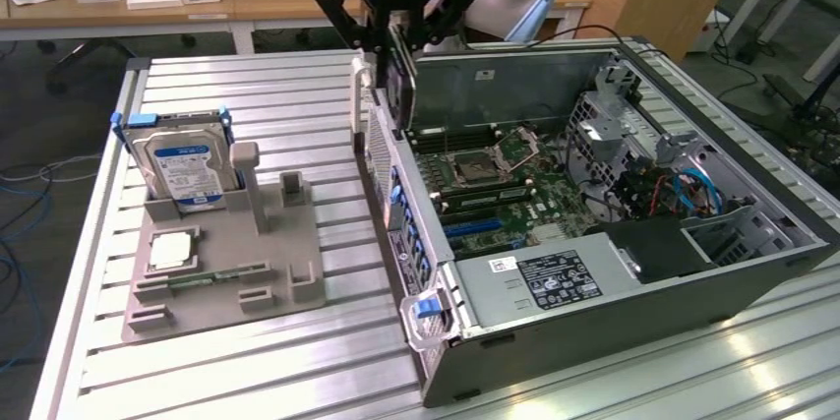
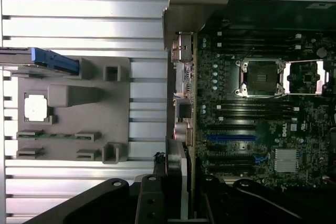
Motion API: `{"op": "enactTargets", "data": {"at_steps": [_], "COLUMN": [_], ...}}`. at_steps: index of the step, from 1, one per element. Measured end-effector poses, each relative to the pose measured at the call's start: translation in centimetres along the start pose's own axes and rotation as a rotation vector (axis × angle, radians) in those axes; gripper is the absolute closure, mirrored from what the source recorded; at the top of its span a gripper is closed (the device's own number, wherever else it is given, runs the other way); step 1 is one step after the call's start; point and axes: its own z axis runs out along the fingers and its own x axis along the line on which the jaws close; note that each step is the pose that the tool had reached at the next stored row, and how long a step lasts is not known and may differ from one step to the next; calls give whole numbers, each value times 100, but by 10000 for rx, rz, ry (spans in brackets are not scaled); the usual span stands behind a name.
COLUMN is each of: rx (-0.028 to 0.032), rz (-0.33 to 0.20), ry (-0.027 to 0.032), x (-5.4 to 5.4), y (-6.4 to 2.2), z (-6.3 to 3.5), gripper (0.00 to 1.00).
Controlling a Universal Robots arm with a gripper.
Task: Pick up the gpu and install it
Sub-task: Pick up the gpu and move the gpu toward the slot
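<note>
Slotted metal desk (image 1: pixel 263 95), lab bkgd: gripper (image 1: pixel 396 46) is clenching the gpu (image 1: pixel 397 95) upright, hovering it over the open PC case (image 1: pixel 630 272) rear wall, near the mobo (image 1: pixel 506 184). Pickup's looking done; install's pending, card not yet seated.

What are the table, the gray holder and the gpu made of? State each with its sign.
The table: likely aluminium, brushed silver, ribbed slats with glare. The gray holder: probably matte plastic, maybe printed; dull, blocky, no shine. The gpu, gripped by the gripper: dark flat card, presumably circuit board; seen edge-on, so uncertain.
</note>
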Motion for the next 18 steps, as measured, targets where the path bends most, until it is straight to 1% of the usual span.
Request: {"op": "enactTargets", "data": {"at_steps": [8,18], "rx": [0,0], "rz": [-1,-1], "ry": [0,0], "x": [-192,-398], "y": [0,1], "z": [1,2], "gripper": [72,72]}}
